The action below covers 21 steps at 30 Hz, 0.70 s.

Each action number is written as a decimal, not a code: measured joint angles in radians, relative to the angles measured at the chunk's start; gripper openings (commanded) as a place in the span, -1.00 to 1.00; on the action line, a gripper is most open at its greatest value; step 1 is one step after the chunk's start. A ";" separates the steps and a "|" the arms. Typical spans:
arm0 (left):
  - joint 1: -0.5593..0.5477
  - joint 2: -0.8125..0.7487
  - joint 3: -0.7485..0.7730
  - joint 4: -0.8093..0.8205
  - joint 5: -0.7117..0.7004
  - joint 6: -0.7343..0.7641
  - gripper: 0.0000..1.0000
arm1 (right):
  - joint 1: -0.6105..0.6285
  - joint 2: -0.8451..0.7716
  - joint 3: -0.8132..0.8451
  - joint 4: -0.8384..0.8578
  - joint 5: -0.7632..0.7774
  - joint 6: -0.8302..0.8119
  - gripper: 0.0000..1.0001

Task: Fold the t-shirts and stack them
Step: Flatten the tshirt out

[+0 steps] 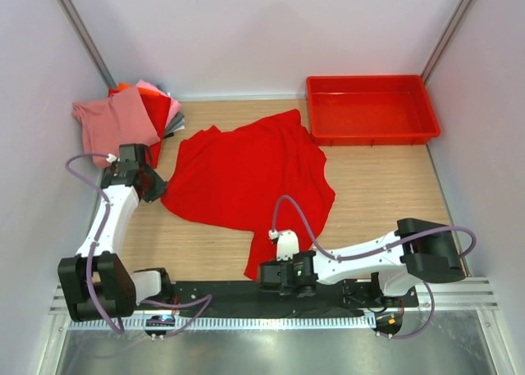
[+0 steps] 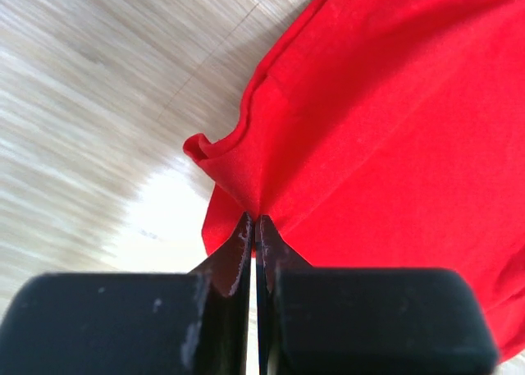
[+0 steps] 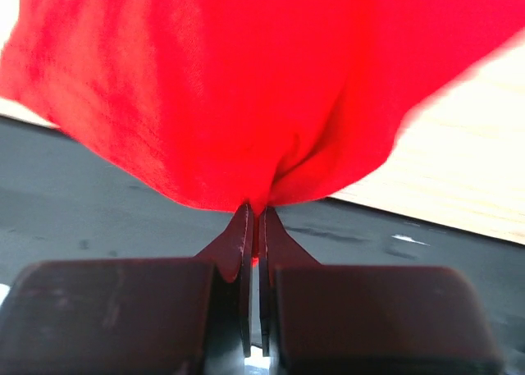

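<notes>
My left claw [image 2: 253,221] and right claw [image 3: 253,212] each clench the red t-shirt [image 1: 246,174]. Pale wood table [image 1: 385,186], white walls [image 1: 262,30] around.

Bare table [image 2: 90,104] lies open beside the left gripper [image 2: 253,219]; the folded shirts [image 1: 123,119] and side wall [image 1: 33,104] stand near it.

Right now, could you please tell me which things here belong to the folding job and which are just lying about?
Job: red shirt, folded stack, left gripper and right gripper, both pinching the shirt.
Lying about: tray.
</notes>
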 measured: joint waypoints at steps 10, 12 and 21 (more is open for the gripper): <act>-0.043 -0.225 0.182 -0.180 0.048 0.109 -1.00 | -0.015 -0.333 0.409 -0.407 0.383 -0.161 -0.98; -0.045 -0.273 0.245 -0.207 0.075 0.134 -1.00 | -0.016 -0.397 0.541 -0.414 0.456 -0.251 -0.98; -0.047 -0.407 0.604 -0.297 0.182 0.235 -1.00 | -0.016 -0.589 0.996 -0.299 0.510 -0.843 -0.97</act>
